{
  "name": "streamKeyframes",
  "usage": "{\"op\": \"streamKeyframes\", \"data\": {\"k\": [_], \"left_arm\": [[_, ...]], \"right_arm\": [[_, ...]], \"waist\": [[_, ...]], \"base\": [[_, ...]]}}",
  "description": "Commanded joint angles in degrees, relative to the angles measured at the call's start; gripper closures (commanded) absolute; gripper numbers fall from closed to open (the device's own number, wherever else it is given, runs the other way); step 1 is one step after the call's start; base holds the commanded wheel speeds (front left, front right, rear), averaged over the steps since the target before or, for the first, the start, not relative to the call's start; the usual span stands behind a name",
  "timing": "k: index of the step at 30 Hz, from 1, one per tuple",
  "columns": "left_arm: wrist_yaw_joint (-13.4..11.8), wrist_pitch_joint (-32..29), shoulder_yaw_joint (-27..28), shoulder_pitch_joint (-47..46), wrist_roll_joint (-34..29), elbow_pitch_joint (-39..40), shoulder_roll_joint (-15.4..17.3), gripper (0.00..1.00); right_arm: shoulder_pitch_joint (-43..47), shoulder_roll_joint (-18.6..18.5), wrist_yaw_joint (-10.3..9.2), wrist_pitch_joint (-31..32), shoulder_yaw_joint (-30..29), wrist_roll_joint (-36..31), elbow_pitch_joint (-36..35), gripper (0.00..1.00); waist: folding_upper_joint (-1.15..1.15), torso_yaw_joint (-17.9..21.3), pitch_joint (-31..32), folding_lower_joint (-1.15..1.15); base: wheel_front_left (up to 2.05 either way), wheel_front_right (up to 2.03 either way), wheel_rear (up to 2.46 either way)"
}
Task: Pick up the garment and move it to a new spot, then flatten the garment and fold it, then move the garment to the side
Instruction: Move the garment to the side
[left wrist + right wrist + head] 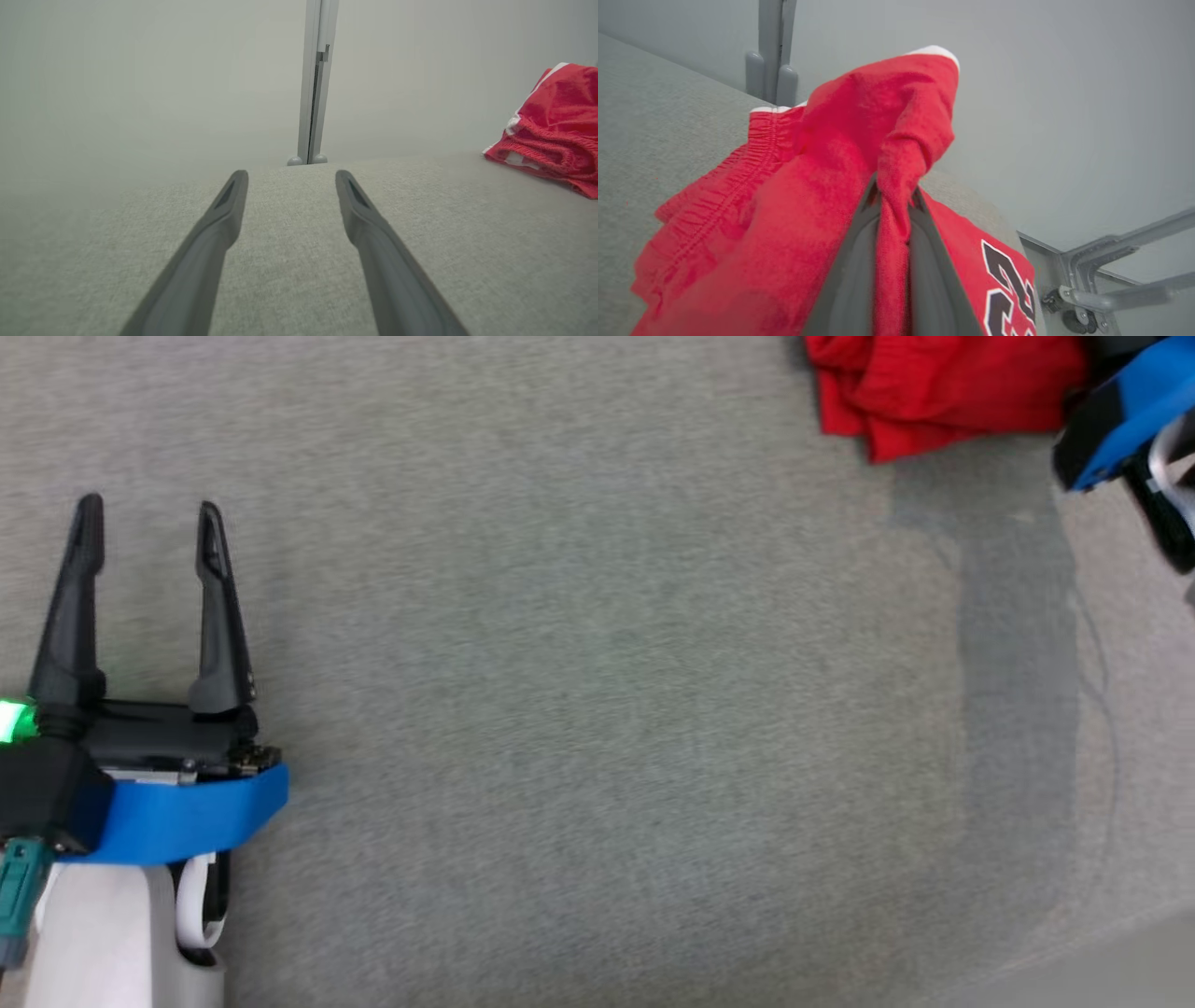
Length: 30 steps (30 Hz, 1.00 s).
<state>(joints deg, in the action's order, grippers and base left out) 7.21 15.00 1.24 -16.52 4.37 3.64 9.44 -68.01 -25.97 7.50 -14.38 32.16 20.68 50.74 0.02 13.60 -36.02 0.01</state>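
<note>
The garment (924, 392) is a crumpled red piece with white trim and a black number, bunched at the far right of the grey table; it also shows at the right edge of the left wrist view (556, 130). My right gripper (894, 191) is shut on a pinched fold of the garment (784, 196), which rises above the fingertips. In the head view its blue-banded wrist (1125, 420) sits just right of the cloth, fingers hidden. My left gripper (149, 527) stands open at the lower left, far from the garment, with nothing between its fingers (219, 224).
The grey fabric tabletop (597, 709) stretches between the two arms. A grey upright post (315, 79) stands behind the table's far edge. Metal frame tubes (1120, 275) show past the table corner in the right wrist view.
</note>
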Motion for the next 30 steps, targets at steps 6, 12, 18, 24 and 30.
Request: {"op": "streamKeyframes", "data": {"k": [6, 12, 18, 24, 30], "left_arm": [[0.23, 0.13, -0.85, 1.18, -1.18, 5.03, 2.58, 0.00], [0.22, -1.56, -1.14, 0.34, -1.27, 7.47, 4.22, 0.00], [0.21, -2.30, -0.93, 0.18, -0.93, 8.69, 5.18, 0.00], [-0.26, -2.39, -0.69, 0.16, -0.60, 9.41, 5.59, 0.00], [-0.87, -1.63, -0.12, 1.10, -0.01, 7.98, 5.54, 0.00]], "right_arm": [[-1.43, -5.54, -0.01, 0.30, -1.13, 5.83, -0.18, 1.00], [-3.59, -6.51, -0.01, 0.77, -1.72, 7.97, 1.99, 1.00], [-6.35, -4.65, -0.01, 1.10, -2.01, 6.41, 7.42, 1.00], [-9.33, -2.59, -0.01, 0.42, -4.29, 3.61, 15.30, 0.00], [-11.17, -1.72, -0.01, -0.59, -6.16, -0.28, 19.11, 0.00]], "waist": [[-0.02, 5.40, -1.98, -0.01], [-0.02, 7.01, -4.81, -0.01], [-0.02, 6.89, -6.10, -0.01], [-0.02, 5.57, -6.91, -0.01], [-0.02, 4.71, -6.25, -0.01]], "base": [[0.00, 0.00, 0.00], [0.00, 0.00, 0.00], [0.00, 0.00, 0.00], [0.00, 0.00, 0.00], [0.00, 0.00, 0.00]]}}
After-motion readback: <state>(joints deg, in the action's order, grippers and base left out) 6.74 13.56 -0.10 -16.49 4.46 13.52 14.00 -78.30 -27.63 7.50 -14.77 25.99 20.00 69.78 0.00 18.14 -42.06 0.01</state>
